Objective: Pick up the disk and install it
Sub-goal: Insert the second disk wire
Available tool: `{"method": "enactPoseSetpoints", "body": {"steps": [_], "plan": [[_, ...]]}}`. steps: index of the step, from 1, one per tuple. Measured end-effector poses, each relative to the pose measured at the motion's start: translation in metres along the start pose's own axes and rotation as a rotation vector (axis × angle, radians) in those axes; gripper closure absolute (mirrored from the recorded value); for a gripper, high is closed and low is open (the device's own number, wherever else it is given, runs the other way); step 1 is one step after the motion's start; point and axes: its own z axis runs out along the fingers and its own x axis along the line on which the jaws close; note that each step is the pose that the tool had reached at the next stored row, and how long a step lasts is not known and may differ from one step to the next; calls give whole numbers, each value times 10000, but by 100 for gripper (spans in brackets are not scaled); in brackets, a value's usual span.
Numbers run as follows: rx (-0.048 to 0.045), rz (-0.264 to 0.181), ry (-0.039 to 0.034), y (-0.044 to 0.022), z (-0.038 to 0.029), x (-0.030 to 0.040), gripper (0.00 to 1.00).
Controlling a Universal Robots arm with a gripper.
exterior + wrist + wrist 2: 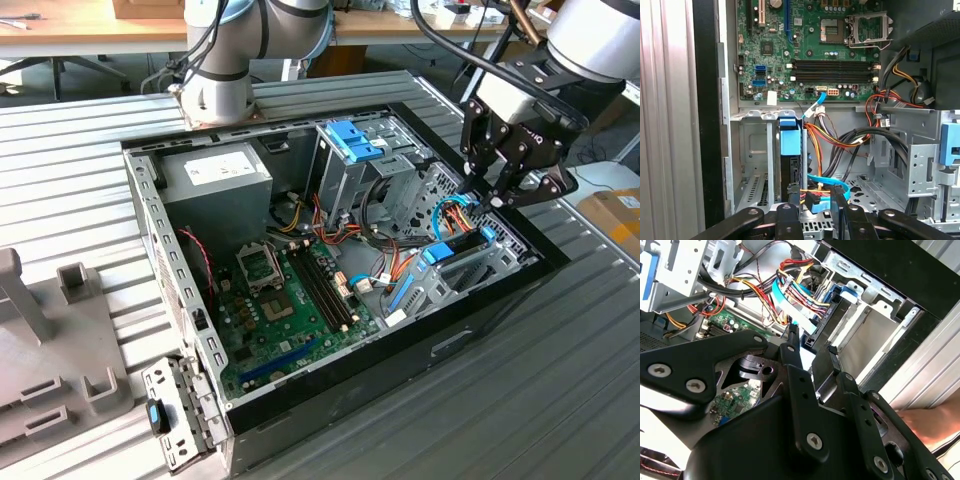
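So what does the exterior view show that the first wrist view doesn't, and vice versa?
Exterior view adds the big grey box with a white label, the ribbed metal table and the arm's base. First wrist view adds a straight look into the bay, where the dark disk in its light-blue carrier stands on edge. Shared: the green motherboard and the open black gripper.
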Motion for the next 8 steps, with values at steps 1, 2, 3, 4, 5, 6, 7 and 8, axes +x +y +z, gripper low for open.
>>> {"method": "enactPoseSetpoints", "body": {"steps": [1, 2, 3, 4, 5, 6, 7, 8], "plan": [[0, 1, -1, -1, 2, -30, 62], [0, 1, -1, -18, 7, -56, 62], [0, 1, 2, -54, 11, -56, 62], [-1, 0, 12, -97, 15, -58, 62], [0, -1, 26, -125, 21, -57, 62], [0, -2, 44, -159, 32, -57, 62], [0, -3, 55, -182, 51, -55, 62], [0, -4, 65, -189, 60, -55, 62]]}}
